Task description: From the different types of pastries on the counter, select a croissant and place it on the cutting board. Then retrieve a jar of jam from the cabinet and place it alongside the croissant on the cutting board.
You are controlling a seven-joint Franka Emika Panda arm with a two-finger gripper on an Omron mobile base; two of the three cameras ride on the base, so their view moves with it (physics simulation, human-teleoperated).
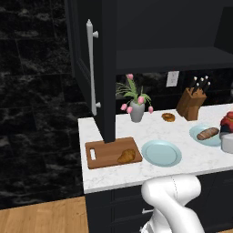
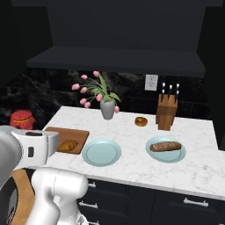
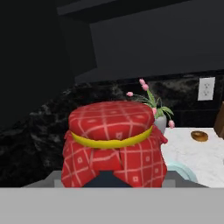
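Note:
The jar of jam (image 3: 111, 144), topped with red checked cloth and a yellow band, sits close before the hand camera. My gripper (image 3: 111, 178) is shut on it. From the base, the jar (image 2: 22, 119) hangs in front of the counter, at about counter height; it also appears as the jar (image 1: 227, 120) at the right edge of the left base view. The golden croissant (image 1: 127, 156) lies on the right end of the cutting board (image 1: 103, 152). The cabinet door (image 1: 82, 54) stands open above the board, its white bar handle (image 1: 92, 68) facing out.
A ring pastry (image 1: 168, 117) lies by the knife block (image 1: 191, 103). The dark loaf pastry (image 2: 165, 146) rests on a teal plate (image 2: 180, 154); an empty teal plate (image 2: 101, 152) sits beside the board. A vase of pink tulips (image 2: 107, 109) stands at the back of the counter (image 2: 176, 173).

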